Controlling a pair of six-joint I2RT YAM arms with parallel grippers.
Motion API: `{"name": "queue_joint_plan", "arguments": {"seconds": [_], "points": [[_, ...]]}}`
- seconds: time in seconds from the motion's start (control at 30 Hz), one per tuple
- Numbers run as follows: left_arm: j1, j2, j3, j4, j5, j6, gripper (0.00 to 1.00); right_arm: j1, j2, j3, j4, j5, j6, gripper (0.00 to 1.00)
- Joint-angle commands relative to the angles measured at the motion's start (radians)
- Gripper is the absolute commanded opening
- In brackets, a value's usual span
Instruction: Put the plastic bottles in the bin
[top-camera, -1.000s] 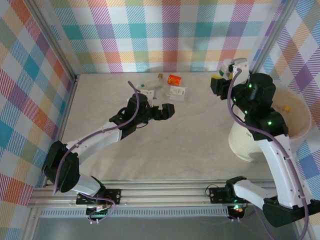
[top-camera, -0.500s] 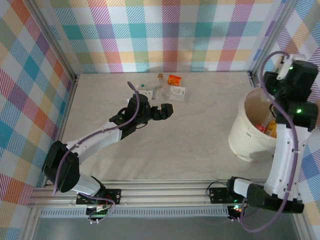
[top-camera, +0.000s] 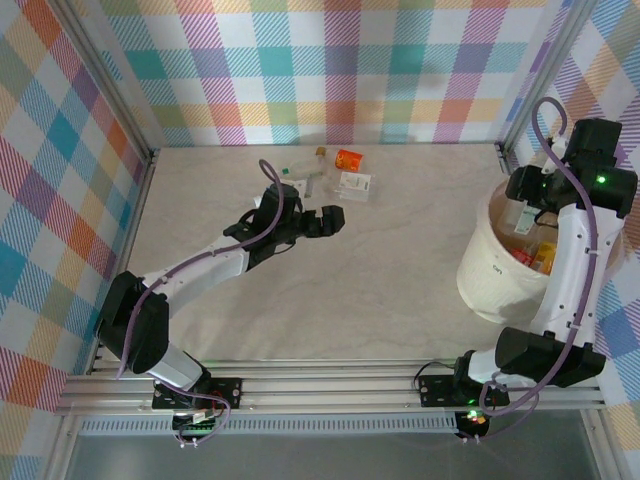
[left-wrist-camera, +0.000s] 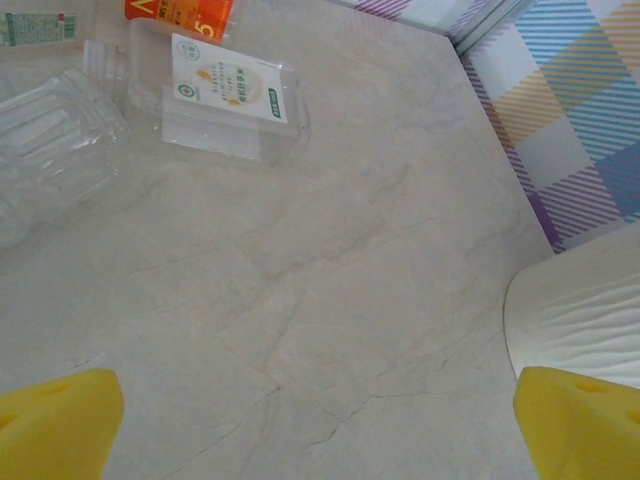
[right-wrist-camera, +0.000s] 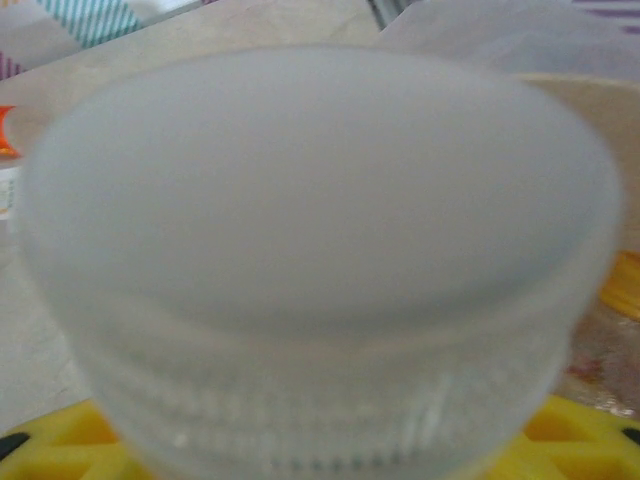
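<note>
Where the right wrist cam points: blurry white ribbed cap (right-wrist-camera: 320, 250) jammed right up to the lens, yellow fingertips (right-wrist-camera: 70, 450) poking out underneath, not much else readable
right gripper (top-camera: 525, 200): above the bin (top-camera: 480, 285) with a clear bottle (top-camera: 522, 216) at its jaws; gripping or not, honestly can't tell
left gripper (top-camera: 332, 222): jaws spread wide, nothing in them, well above the table near the loose bottles
bottles on the table: orange-label bottle (top-camera: 348, 158), white-label pack (top-camera: 355, 186) and crushed clear bottle (top-camera: 298, 180), bunched near the back wall; the orange label is cut off in the left wrist view
inside the bin: red and orange bottles (top-camera: 535, 258), partly hidden behind the arm
surface: pale marbled tabletop (top-camera: 400, 260)
room: pastel plaid walls (top-camera: 330, 60)
</note>
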Motion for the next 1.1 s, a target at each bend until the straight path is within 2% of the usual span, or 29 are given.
{"name": "queue_joint_plan", "arguments": {"seconds": [0.0, 0.17, 0.23, 0.4, 0.6, 0.73, 0.87, 1.07], "points": [[0.010, -0.025, -0.005, 0.000, 0.007, -0.003, 1.00, -0.009, 0.008, -0.001, -0.021, -0.093, 0.027, 0.74], [0.019, -0.044, -0.025, -0.003, -0.005, -0.004, 1.00, -0.008, 0.005, 0.022, -0.023, -0.090, 0.031, 0.90], [0.024, -0.047, -0.030, -0.002, -0.008, -0.003, 1.00, -0.009, -0.003, 0.026, -0.018, -0.074, 0.035, 1.00], [0.036, -0.054, -0.050, 0.010, -0.035, -0.009, 1.00, -0.009, -0.030, 0.031, 0.027, -0.063, 0.060, 1.00], [0.043, -0.052, -0.046, -0.037, -0.122, -0.014, 1.00, 0.031, -0.098, -0.036, 0.141, -0.190, 0.094, 1.00], [0.050, -0.032, -0.006, -0.129, -0.208, 0.006, 1.00, 0.093, -0.157, -0.109, 0.256, -0.260, 0.126, 1.00], [0.051, 0.001, 0.038, -0.206, -0.257, 0.059, 1.00, 0.174, -0.221, -0.218, 0.429, -0.389, 0.163, 1.00], [0.072, 0.065, 0.103, -0.336, -0.332, 0.092, 1.00, 0.378, -0.238, -0.289, 0.575, -0.406, 0.209, 1.00]]}}
